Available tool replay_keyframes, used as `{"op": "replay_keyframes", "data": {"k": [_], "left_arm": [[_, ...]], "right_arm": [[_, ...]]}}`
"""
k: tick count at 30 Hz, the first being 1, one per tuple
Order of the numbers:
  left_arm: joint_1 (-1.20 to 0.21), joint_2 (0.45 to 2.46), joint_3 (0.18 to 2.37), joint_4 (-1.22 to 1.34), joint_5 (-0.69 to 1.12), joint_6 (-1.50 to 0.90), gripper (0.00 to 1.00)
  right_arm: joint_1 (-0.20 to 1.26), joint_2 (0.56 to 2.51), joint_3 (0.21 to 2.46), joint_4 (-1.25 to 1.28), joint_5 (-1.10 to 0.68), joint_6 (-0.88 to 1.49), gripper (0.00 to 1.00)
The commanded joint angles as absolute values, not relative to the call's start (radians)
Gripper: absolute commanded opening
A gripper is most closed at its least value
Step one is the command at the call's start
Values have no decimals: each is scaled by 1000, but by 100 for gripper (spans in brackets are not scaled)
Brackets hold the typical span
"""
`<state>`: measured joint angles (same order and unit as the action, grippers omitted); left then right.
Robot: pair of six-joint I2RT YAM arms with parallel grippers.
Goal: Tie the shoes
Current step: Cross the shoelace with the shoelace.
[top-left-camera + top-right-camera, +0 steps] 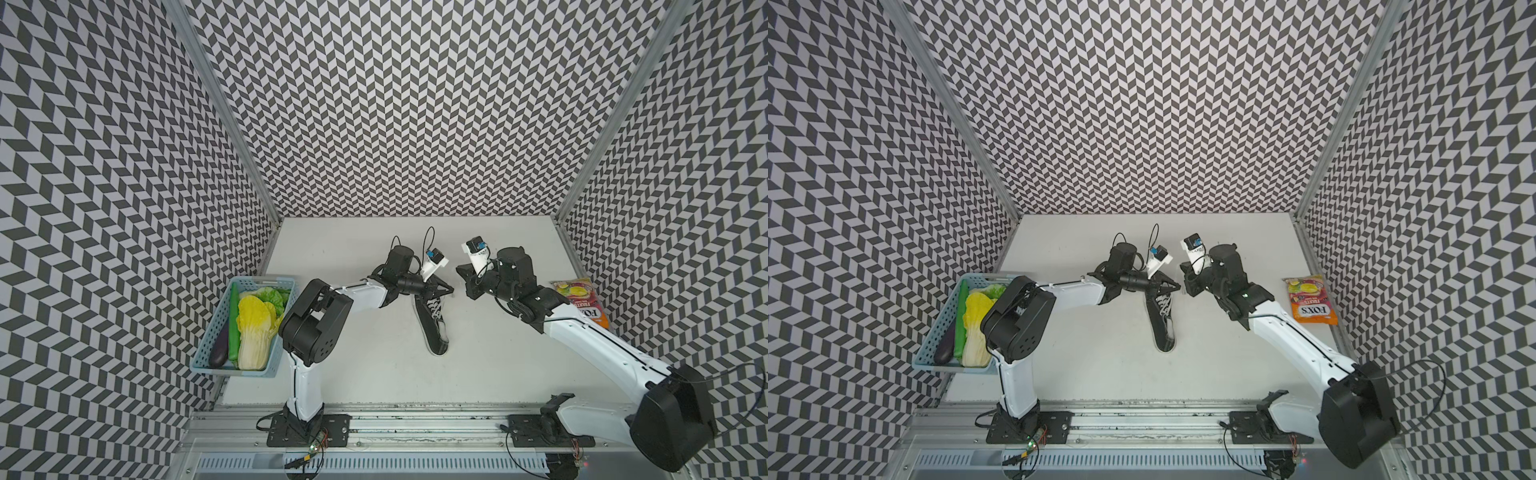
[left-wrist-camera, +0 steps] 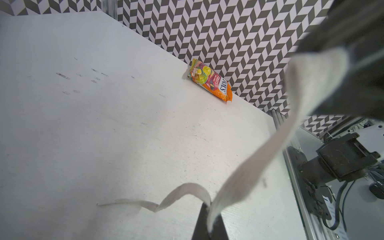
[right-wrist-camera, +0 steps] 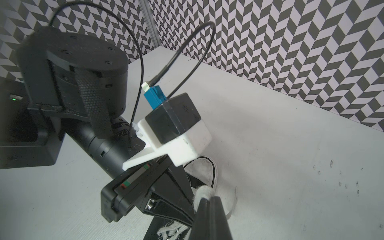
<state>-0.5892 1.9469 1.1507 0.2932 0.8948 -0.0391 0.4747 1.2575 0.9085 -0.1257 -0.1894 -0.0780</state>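
The black sneaker (image 1: 435,332) lies on the desk (image 1: 365,374), heel toward the robot and toe away. Both hands meet over its toe end. The left hand (image 2: 207,216) pinches a white lace (image 2: 270,149). The right hand (image 3: 208,203), just beside it, seems clamped on lace too.

The lace (image 2: 268,151) looks woven cloth, the sweet packet (image 2: 209,83) glossy, the table (image 2: 104,135) matt

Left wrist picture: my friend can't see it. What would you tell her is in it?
A flat white shoelace is pinched in the shut left gripper and curves up to a blurry dark shape. An orange Fox's Fruits bag lies on the white table by the zigzag wall.
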Motion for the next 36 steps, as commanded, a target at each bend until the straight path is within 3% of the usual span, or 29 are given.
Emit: {"op": "replay_keyframes", "data": {"k": [1,7,16,20,28,36], "left_arm": [[-583,1885,1108,311,891,-25,1],[-578,1806,1026,301,885,-34,0],[-577,1710,872,444,840,-213,0],[-576,1670,815,500,793,-295,0],[-577,1651,793,434,750,-308,2],[-575,1676,823,405,755,-351,2]], "right_arm": [[471,1273,906,-58,-178,-80,0],[452,1386,963,-3,-254,-87,0],[447,1715,1156,-27,-553,-75,0],[446,1801,1165,-32,-561,-53,2],[392,1787,1143,-94,-462,-48,59],[299,1509,970,-44,-509,-73,84]]}}
